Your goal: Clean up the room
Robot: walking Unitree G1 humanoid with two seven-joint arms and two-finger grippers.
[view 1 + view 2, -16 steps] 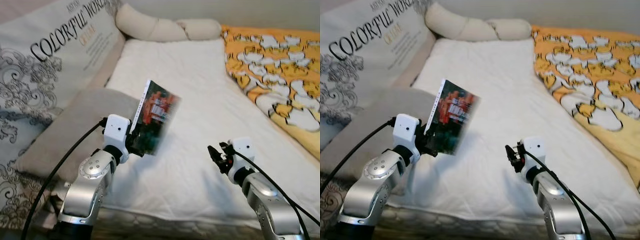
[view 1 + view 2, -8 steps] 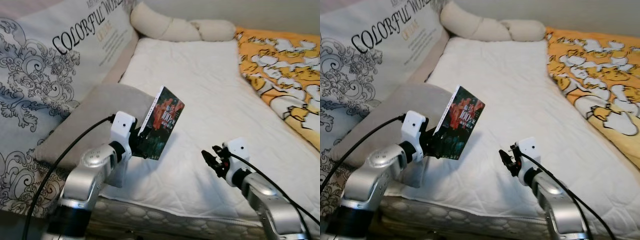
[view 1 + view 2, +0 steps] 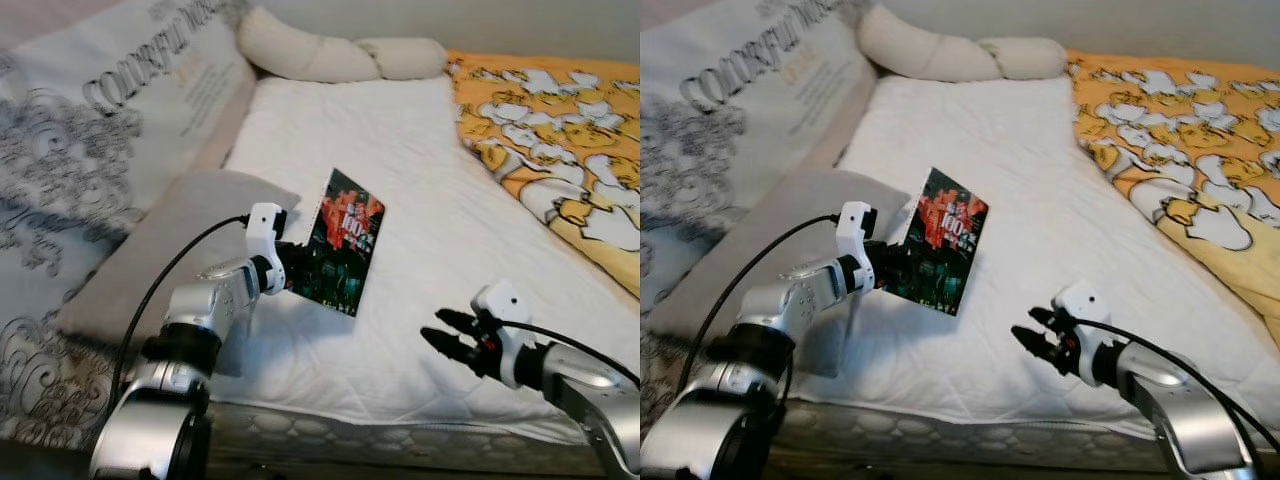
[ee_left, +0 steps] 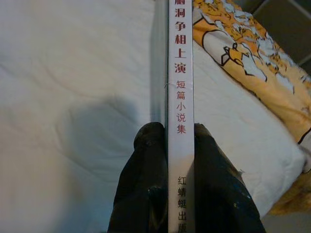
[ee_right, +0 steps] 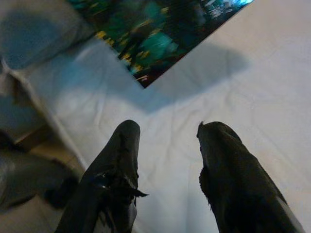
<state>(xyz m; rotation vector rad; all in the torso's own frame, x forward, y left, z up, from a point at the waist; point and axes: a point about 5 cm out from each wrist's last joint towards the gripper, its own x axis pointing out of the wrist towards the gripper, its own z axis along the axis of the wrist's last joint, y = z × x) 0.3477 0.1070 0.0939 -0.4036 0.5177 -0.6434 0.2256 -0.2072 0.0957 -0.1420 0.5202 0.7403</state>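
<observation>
Book [image 3: 342,243], dark red-and-green cover, white spine, in left claw [image 3: 292,269].

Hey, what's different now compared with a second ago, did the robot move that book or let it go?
The left claw still grips the book by its spine and has carried it forward over the white mattress; nothing was released. The right claw, open and empty, now points left toward the book. The grey pillow and orange duck blanket lie as before.

Pillow lettering [image 3: 160,60] blurred; book [image 4: 180,73] spine cut off.
</observation>
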